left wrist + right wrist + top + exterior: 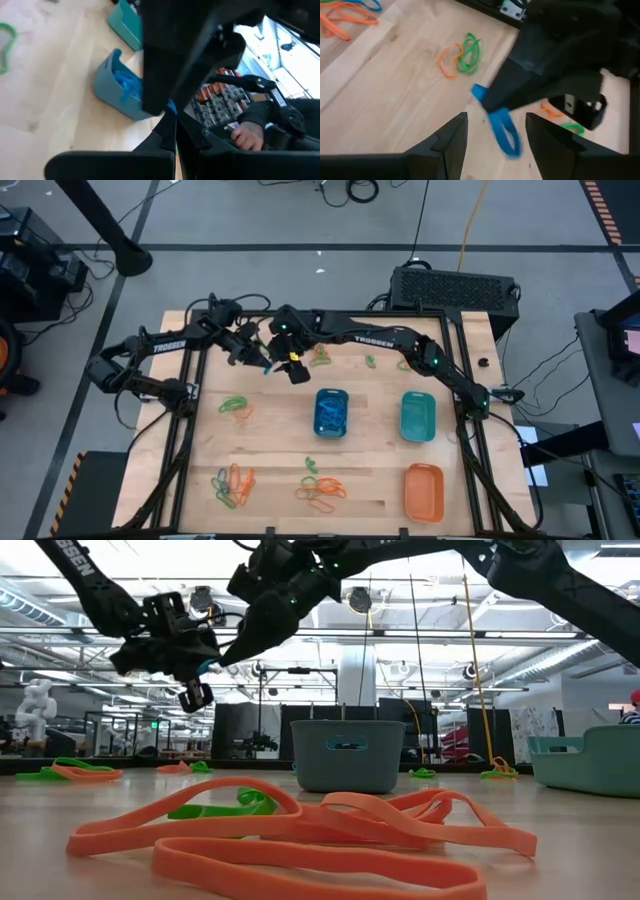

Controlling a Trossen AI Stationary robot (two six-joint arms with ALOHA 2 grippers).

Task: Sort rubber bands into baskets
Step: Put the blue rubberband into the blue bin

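A blue rubber band [505,132] hangs in the air from my left gripper [262,363], which is shut on it over the table's far middle. My right gripper [495,145] is open close beside it. Its two fingers stand on either side of the hanging loop without touching it. The blue basket [331,412], with blue bands in it, stands at mid-table. The teal basket [417,417] is to its right and the orange basket [423,491] at the near right. Loose green and orange rubber bands [235,408] lie on the wood. My left gripper pinches the blue band between its shut fingertips [495,100], partway along the loop. A short blue end [479,92] sticks out on one side. The rest hangs slack below the fingers, clear of the table. My own wrist view shows only a blue sliver [171,106] at the tips.
More loose bands lie in heaps at the near left [232,485], near middle [320,488] and far middle [320,358]. The two arms cross closely over the table's far half. Beyond the table a person's hand [246,135] rests at a keyboard.
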